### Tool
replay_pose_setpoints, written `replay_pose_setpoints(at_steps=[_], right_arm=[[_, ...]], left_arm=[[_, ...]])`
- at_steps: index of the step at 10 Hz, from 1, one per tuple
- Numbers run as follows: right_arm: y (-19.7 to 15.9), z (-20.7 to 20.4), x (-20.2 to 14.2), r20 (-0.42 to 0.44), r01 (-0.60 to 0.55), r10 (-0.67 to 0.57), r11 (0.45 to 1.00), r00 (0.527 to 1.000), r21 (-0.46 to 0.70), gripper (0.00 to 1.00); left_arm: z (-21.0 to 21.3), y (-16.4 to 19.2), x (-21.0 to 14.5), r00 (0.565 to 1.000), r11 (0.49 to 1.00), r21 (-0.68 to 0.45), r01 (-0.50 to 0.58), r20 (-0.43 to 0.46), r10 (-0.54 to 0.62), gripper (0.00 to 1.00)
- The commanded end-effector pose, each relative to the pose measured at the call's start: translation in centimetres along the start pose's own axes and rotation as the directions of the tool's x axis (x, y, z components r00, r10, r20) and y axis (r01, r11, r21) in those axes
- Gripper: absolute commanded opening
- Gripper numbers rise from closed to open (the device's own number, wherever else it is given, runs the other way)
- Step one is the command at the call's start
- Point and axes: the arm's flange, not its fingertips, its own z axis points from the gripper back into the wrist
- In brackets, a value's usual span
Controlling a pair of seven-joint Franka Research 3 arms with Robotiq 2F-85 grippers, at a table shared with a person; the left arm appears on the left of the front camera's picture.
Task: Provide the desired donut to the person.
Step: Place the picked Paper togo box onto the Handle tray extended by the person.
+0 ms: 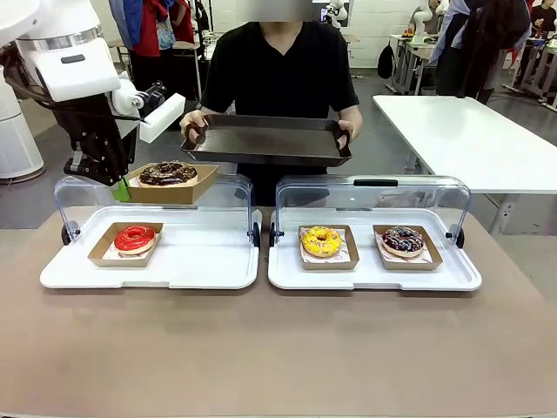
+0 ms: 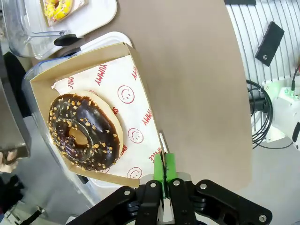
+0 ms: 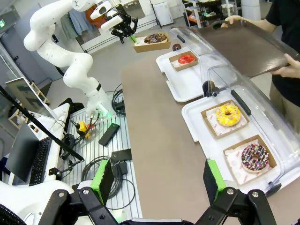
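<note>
Wrist view: left fingers (image 2: 164, 169) pinch chocolate donut box (image 2: 84, 63) rim; right fingers (image 3: 160, 169) spread, empty.

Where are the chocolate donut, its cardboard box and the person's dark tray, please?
chocolate donut (image 2: 101, 126): left wrist view, on the glazed ring beside the hole.
cardboard box (image 2: 79, 65): left wrist view, on its side wall.
dark tray (image 1: 265, 138): front view, on its bare floor.

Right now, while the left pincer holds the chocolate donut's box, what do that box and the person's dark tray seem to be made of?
Box: thin brown cardboard, matte, with folded walls; a white printed paper liner lies inside. Dark tray: hard plastic or coated metal, I cannot tell which; smooth, dark brown, with a dull sheen on its raised rim.
</note>
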Motion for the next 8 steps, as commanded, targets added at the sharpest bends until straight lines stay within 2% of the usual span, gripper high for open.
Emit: replay_pose_setpoints(at_steps=[1,6,7,8], right_arm=[[0.0,0.1,-0.1,0.01,-0.003,0.002,1.0,1.0,0.005,1.0],[0.0,0.1,-0.1,0.01,-0.003,0.002,1.0,1.0,0.005,1.0],[0.0,0.1,-0.1,0.01,-0.003,0.002,1.0,1.0,0.005,1.0],[0.0,0.1,-0.1,0.01,-0.003,0.002,1.0,1.0,0.005,1.0]], left_arm=[[0.3,-0.3,-0.1,1.0,1.0,0.006,0.001,-0.002,-0.001,0.0],[0.1,0.0,-0.1,1.0,1.0,0.002,0.0,0.001,0.0,0.01],[1.0,0.3,0.2,0.999,0.999,0.033,0.038,0.033,-0.039,0.01],[2.5,1.9,1.1,0.998,0.997,0.046,0.063,0.014,-0.064,0.01]])
